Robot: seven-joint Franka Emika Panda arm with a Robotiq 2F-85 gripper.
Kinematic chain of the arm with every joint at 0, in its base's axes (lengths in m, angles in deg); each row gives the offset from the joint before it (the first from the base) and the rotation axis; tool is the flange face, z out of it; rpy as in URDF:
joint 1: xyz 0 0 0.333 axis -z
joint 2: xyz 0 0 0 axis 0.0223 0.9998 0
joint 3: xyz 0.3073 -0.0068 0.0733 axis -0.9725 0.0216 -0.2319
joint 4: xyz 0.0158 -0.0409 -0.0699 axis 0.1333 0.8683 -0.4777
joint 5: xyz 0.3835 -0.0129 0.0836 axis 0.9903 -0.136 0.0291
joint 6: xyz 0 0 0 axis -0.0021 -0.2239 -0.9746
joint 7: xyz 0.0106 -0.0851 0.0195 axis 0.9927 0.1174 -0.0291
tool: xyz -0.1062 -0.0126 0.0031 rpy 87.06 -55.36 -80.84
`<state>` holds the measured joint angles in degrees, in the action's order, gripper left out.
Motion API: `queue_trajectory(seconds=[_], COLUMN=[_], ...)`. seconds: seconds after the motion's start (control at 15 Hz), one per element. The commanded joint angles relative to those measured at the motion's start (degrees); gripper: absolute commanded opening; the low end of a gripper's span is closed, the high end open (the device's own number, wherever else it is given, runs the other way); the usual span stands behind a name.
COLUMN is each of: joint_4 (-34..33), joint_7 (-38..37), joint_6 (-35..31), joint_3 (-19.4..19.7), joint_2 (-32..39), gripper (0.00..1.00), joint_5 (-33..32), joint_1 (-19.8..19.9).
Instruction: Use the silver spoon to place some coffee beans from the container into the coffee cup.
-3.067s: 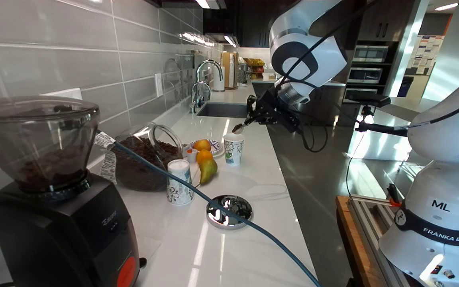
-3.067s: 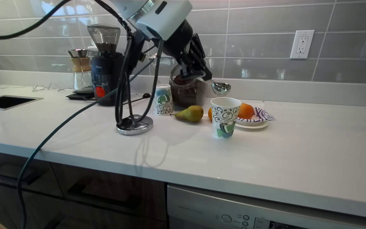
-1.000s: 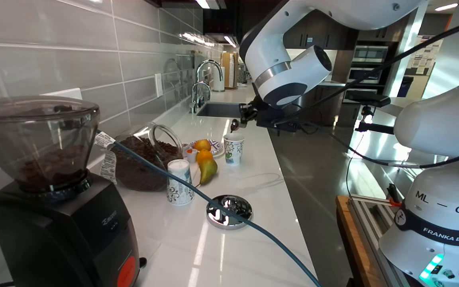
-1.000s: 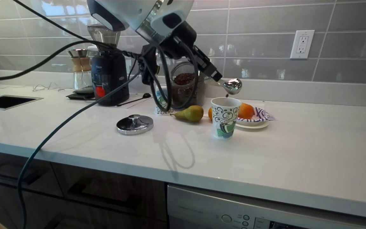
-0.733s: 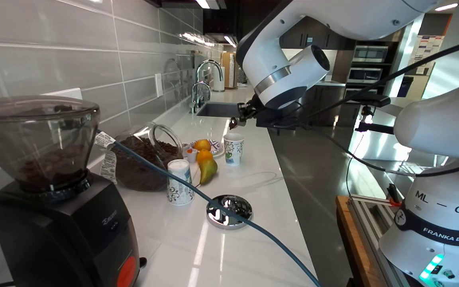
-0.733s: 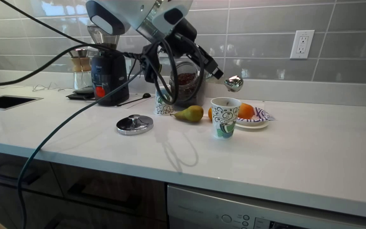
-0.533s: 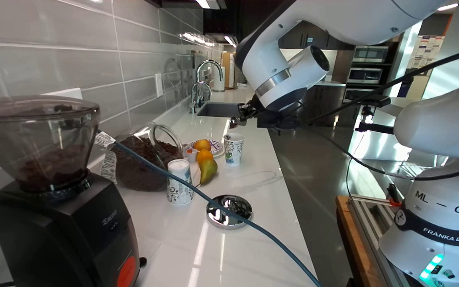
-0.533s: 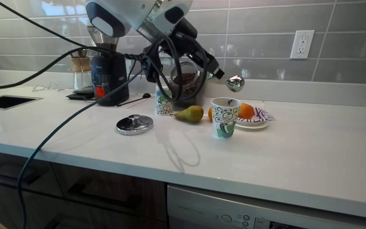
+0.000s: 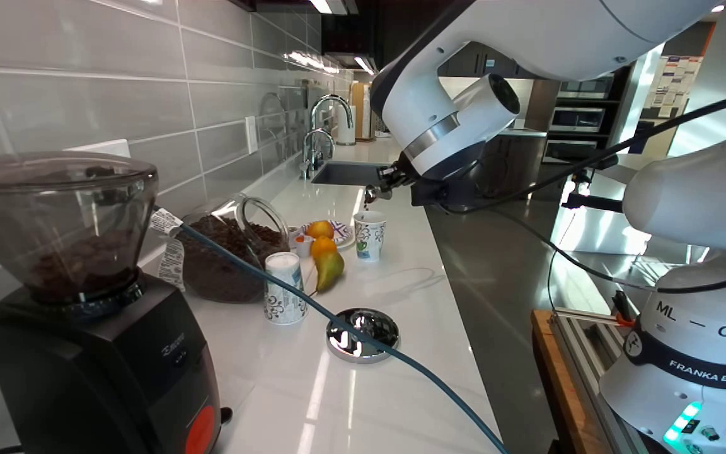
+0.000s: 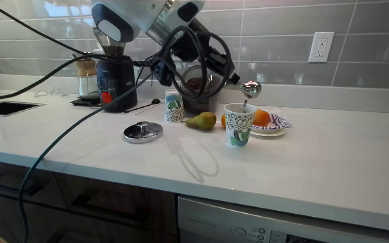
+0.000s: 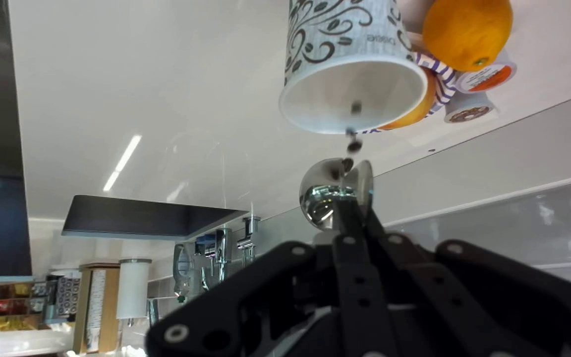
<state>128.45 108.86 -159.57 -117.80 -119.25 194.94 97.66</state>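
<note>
My gripper (image 11: 360, 213) is shut on the silver spoon (image 11: 322, 196), whose handle is mostly hidden by the fingers. The spoon's bowl is turned over just above the coffee cup (image 10: 239, 130), shiny back showing in an exterior view. Several dark coffee beans (image 11: 354, 146) drop from its lip toward the cup's mouth, some inside the rim in the wrist view. The white patterned cup stands upright on the counter. The container, a glass jar (image 9: 218, 280) lying tilted with its mouth open, holds a large dark mass of beans against the wall.
Beside the jar stands another patterned cup (image 9: 285, 299). A pear (image 10: 204, 120), oranges (image 10: 261, 118) and a plate (image 10: 277, 124) sit close behind the coffee cup. A chrome lid (image 9: 363, 334), black grinder (image 9: 98, 353) and a blue cable (image 10: 73, 128) crossing the counter are also here.
The spoon has rolled from bowl-up to tipped over, and beans have been falling into the cup. My gripper has shifted slightly with it; the cup and jar have stayed put.
</note>
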Motion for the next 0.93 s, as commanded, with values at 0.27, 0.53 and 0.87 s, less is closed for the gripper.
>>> queue_trajectory(seconds=[0.27, 0.53, 0.87], joint_4=[-0.18, -0.39, -0.07], joint_7=[6.28, 9.96, 9.63], joint_6=[1.08, 1.96, 0.4], joint_3=[-0.14, 0.28, 0.03], joint_2=[-1.78, -2.11, 0.0], gripper=[0.01, 0.01, 0.03], joint_5=[-0.73, -0.18, 0.0], joint_1=[0.95, 0.86, 0.2])
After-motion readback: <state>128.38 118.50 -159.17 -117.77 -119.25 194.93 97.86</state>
